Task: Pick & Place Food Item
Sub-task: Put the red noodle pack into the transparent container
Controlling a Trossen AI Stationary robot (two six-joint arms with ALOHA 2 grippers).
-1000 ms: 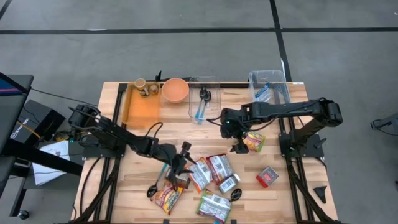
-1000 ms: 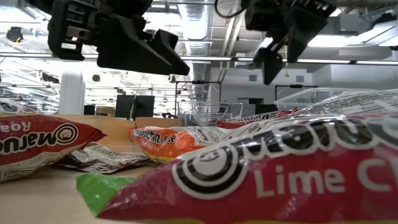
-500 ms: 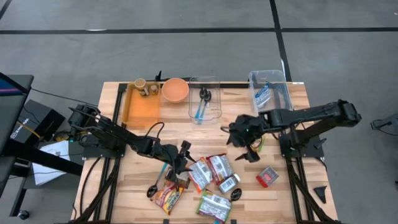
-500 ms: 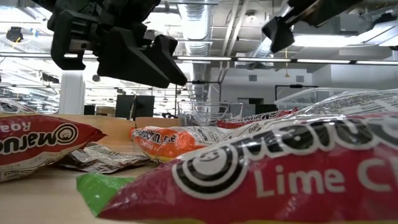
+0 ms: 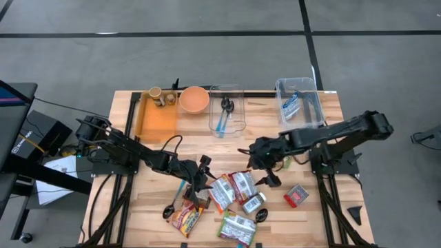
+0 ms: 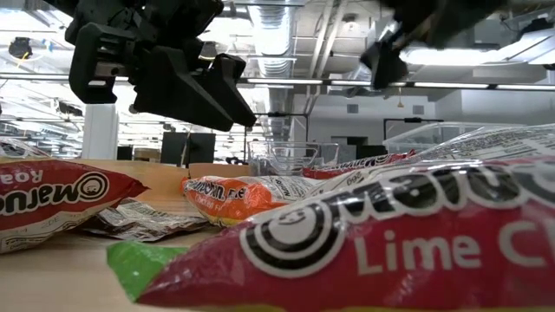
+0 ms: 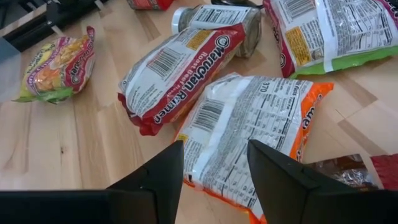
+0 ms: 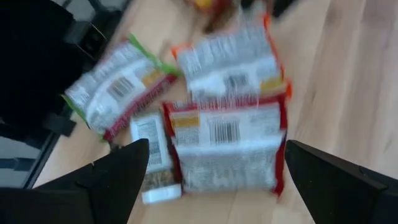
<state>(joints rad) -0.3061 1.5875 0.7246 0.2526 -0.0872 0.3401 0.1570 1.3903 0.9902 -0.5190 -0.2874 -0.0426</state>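
Right gripper (image 5: 264, 172): jaws spread wide, nothing between them, raised over the middle of the wooden table (image 5: 296, 217), just above the cluster of food packets. In the right wrist view, two dark fingers (image 8: 118, 171) far apart, framing the packets below.

Directly below the right gripper: a red-edged ramen packet (image 8: 227, 149), flat and rectangular, glossy plastic film, white back panel with a barcode, lying face down. Touching it on one side, an orange-edged ramen packet (image 8: 231, 62) of the same shape, also back side up. Near them a green-edged packet (image 8: 115, 90), tilted, and a small round jar (image 8: 152, 158) on its side with a paper label, just beside the red-edged packet.

Left gripper (image 5: 202, 180): partly open, holding nothing, hovering over the orange-edged packet, seen between the two dark fingertips (image 7: 155, 180) in the left wrist view. Film there crinkled and shiny, small printed text on white.

Farther out on the table: a yellow-green snack bag (image 7: 59, 65), puffy and soft, apart from the cluster; a small red box (image 5: 296, 195) toward the right edge. Along the far edge, an orange tray (image 5: 157, 118), an orange bowl (image 5: 194, 99), smooth and round, and two clear plastic bins (image 5: 227, 110).
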